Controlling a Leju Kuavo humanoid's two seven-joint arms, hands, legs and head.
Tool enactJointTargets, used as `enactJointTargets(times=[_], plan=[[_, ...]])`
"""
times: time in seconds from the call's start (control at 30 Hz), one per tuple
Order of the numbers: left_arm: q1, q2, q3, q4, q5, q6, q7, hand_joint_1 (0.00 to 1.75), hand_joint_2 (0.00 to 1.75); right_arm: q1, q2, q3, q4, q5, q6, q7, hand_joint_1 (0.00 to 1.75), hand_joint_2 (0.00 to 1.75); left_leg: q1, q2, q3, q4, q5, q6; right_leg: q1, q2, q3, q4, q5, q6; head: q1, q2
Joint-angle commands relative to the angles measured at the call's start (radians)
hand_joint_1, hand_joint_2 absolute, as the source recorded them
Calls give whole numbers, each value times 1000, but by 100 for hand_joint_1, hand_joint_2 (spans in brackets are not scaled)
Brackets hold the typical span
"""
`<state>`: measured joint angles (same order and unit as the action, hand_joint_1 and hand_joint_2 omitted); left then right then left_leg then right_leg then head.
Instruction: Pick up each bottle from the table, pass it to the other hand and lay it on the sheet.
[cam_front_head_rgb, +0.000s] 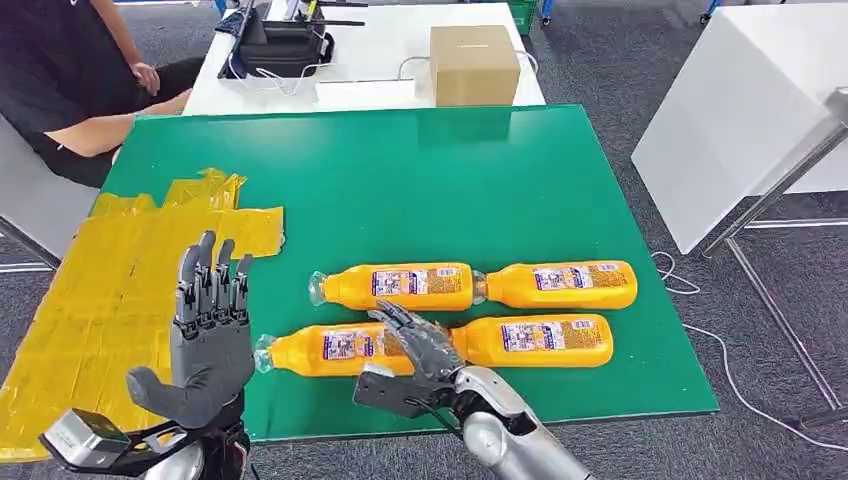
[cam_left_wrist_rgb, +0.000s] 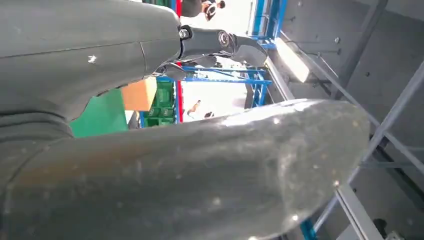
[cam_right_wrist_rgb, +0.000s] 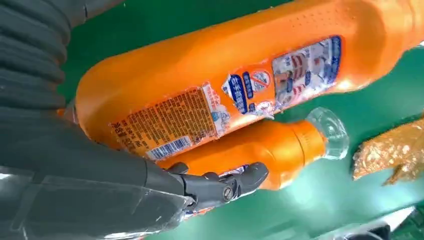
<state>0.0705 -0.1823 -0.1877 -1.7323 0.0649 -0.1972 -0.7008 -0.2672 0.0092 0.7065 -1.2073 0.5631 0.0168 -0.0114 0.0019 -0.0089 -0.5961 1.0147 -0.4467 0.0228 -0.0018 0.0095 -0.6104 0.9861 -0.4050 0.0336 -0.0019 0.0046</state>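
While four orange plastic bottles with printed labels and clear caps are laid on their sides on the green worktop, they are arranged in two rows of two, end to end. In the far row, the far left bottle is set with its cap toward the yellow crinkled sheet, and the far right bottle is placed just beside it. In the near row, the near left bottle and the near right bottle are found, and the right hand is rested over the place where these two meet. Its fingers are draped on the near left bottle's body, but they are open and not closed around it; in the right wrist view one dark finger is seen against the orange side of a bottle. The left hand is held upright above the near edge of the worktop, beside the sheet, with its fingers released, spread and empty. All four bottles are kept well apart from the sheet, which is spread over the worktop's left side. One brown cardboard box is set on a white table beyond, and one seated person is seen at the far left.
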Motion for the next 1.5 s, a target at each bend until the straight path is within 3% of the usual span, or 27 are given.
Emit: enactJointTargets(times=[0.03,0.2,0.23,0.27,0.3,1.03,1.07,1.1,1.23,1.5], plan=[[-51,9,11,79,20,5,3,0,0,-113,5,127,174,-26,122,71,0,175,0,1,5,-2,-1,-1,0,0,5,-2,-1,0,0,0],[-62,16,12,91,35,-4,3,0,0,-168,-13,226,246,-77,239,91,0,175,0,2,7,-2,0,-1,1,1,6,-3,0,-1,0,0],[-69,16,11,98,36,-3,3,0,0,-177,-14,239,249,-83,261,89,96,175,1,2,10,-3,-1,-2,1,1,8,-3,0,-1,0,0],[-72,17,11,102,41,-6,3,0,0,-184,-19,248,255,-103,277,87,162,175,0,3,9,-3,0,-1,0,2,7,-3,0,-1,0,0],[-71,18,14,102,42,-10,3,0,0,-192,-29,263,267,-115,279,82,175,175,1,3,14,-5,-1,-2,1,1,12,-5,0,-1,0,0],[-100,24,-14,122,75,10,3,0,0,-240,-62,373,304,-174,345,132,175,175,1,1,19,-4,-1,-3,1,0,17,-5,0,-1,0,0],[-98,23,-12,119,80,10,3,0,0,-239,-61,374,306,-161,328,149,120,175,1,2,17,-3,-1,-3,1,1,15,-3,0,-1,0,0],[-93,21,-7,109,82,15,3,0,0,-239,-57,382,309,-125,297,171,0,175,1,1,18,-3,-1,-3,1,1,15,-4,0,-1,0,0],[-76,19,2,84,82,11,3,0,0,-241,-6,390,373,17,278,253,0,175,1,3,19,-3,-1,-3,1,2,17,-4,0,-1,0,0],[-86,14,9,87,86,6,3,0,0,-248,32,407,432,129,336,261,0,175,1,2,22,-3,-1,-2,1,1,21,-4,-2,0,0,0]])
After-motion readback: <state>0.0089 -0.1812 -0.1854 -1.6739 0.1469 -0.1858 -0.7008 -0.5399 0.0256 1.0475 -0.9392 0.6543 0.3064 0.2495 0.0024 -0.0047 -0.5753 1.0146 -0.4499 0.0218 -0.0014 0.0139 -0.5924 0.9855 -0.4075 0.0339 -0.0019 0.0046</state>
